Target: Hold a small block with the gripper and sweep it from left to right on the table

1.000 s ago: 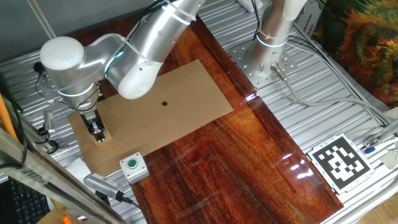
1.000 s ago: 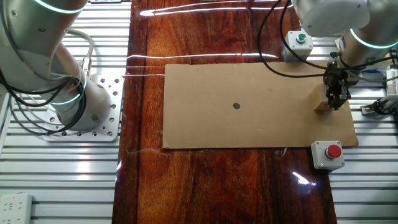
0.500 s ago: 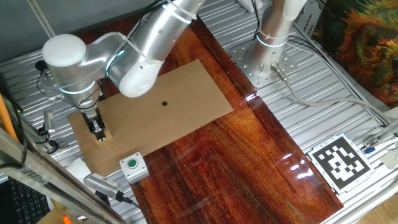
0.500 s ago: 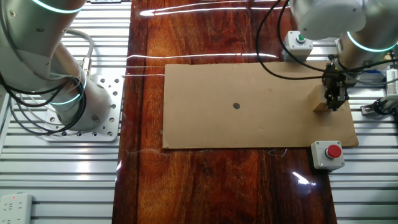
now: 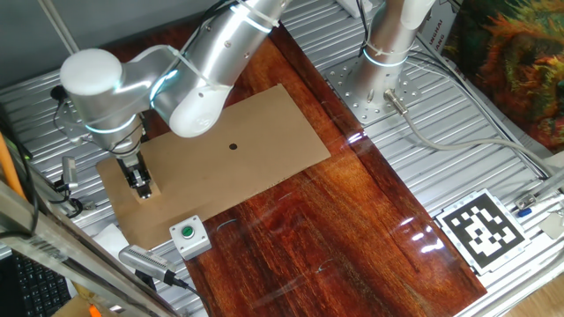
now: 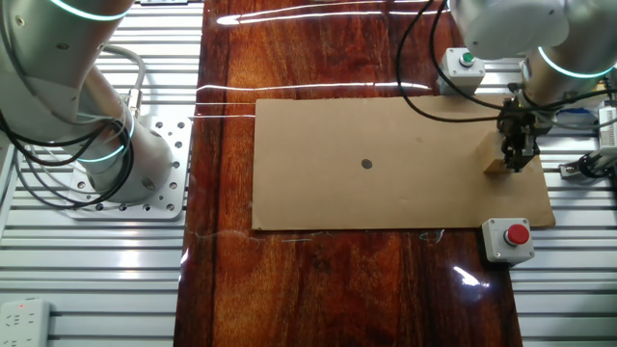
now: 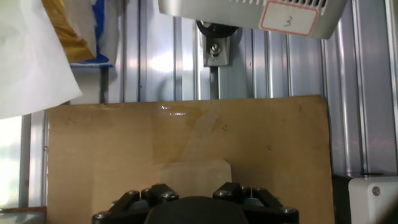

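The small light tan wooden cube [image 6: 496, 166] sat at one end of the flat tan board [image 6: 386, 183] on the glossy reddish-brown table [image 6: 318, 280], with the narrow black gripper [image 6: 515, 159] down on it and its fingers apparently clamped on the cube. The sweep looked barely begun: nearly the whole board lay ahead. The hand view showed the cube [image 7: 196, 177] between the fingers; one fixed view hardly showed it behind the gripper [image 5: 139, 182].
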{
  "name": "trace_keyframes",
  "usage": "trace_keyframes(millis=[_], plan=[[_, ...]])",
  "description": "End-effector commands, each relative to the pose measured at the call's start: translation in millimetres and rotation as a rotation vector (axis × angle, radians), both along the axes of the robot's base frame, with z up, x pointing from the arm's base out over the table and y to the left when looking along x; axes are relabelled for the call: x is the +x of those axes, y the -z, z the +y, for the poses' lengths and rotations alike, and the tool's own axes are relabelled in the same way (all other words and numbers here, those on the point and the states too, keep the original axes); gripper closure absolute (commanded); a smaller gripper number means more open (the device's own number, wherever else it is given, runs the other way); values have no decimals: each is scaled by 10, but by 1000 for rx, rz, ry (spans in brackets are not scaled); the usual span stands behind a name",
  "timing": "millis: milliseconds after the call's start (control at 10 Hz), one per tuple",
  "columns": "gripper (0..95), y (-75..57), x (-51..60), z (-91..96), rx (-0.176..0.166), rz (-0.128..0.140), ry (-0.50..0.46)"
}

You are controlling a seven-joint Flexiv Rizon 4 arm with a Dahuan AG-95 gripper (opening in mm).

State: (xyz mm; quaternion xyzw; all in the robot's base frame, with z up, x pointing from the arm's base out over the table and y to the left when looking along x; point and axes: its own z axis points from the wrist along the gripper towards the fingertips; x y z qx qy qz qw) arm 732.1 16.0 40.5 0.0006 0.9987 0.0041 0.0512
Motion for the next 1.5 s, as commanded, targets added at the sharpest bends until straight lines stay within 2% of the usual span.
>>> trace_keyframes(millis=[100,200,300,400,500,600,900,1000,1100,1200,1300,1500], plan=[[760,-10,-19,-1,17,-21,-21],[760,-18,-19,-1,5,-16,-20],[760,-18,-19,-1,-15,17,-18],[950,-16,-22,-2,-66,66,-19],[950,-19,-23,-3,-59,85,-8],[950,-20,-22,-3,-57,91,-6],[950,-19,-22,-3,-48,88,-2],[950,-19,-22,-3,-27,85,7],[950,-23,-22,-3,6,94,18],[950,-30,-21,-2,13,101,22],[950,-38,-21,-2,11,95,23],[950,-39,-21,-2,-15,93,18]])
